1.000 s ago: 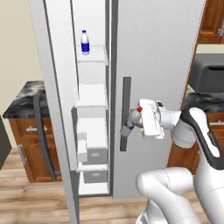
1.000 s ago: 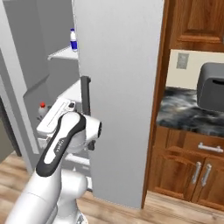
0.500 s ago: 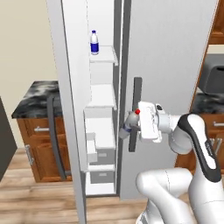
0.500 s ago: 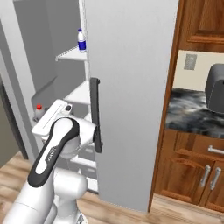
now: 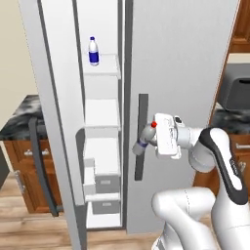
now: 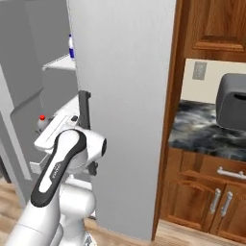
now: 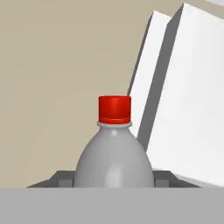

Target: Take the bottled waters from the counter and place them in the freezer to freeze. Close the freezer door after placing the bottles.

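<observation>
**Red-cap bottle held at the freezer**

The gripper (image 5: 145, 139) is clamped on the red-cap bottle (image 7: 114, 151) — just in front of the freezer (image 5: 101, 122), beside the dark handle (image 5: 141, 136). The blue-cap bottle (image 5: 93, 51) stands upright on the freezer's upper shelf — door (image 5: 46, 122) open.

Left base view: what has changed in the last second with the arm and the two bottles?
The whole picture has shifted, so the base drove; nothing was picked up or released. The gripper stays shut on the clear plastic bottle with the red cap. The blue-capped, blue-labelled bottle still stands on the upper freezer shelf.
</observation>
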You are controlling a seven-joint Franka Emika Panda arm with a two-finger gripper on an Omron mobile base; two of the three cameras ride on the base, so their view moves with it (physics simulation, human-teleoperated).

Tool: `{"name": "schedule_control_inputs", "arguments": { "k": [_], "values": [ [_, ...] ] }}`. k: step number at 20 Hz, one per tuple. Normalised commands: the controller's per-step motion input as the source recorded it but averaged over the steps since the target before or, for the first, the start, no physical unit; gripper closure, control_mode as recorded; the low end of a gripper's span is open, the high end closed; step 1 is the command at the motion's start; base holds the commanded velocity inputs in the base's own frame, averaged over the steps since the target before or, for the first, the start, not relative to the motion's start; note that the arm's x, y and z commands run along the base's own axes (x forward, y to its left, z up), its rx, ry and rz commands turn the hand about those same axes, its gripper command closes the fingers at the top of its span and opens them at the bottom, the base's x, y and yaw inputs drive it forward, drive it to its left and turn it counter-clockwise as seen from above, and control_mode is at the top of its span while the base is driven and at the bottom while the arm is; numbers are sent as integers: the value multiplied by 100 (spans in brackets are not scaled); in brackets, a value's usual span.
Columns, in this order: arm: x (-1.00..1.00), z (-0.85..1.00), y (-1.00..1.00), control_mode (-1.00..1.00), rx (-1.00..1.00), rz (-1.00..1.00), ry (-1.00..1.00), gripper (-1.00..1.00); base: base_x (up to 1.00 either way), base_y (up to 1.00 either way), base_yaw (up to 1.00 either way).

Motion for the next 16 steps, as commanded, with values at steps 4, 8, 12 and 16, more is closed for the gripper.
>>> {"name": "schedule_control_inputs", "arguments": {
  "k": [4,8,12,16],
  "values": [
    [0,0,0,100,0,0,0,100,76,1,-7],
    [0,0,0,100,0,0,0,100,47,51,-6],
    [0,0,0,100,0,0,0,100,30,84,-1],
    [0,0,0,100,0,0,0,100,21,41,-2]
  ]
}}
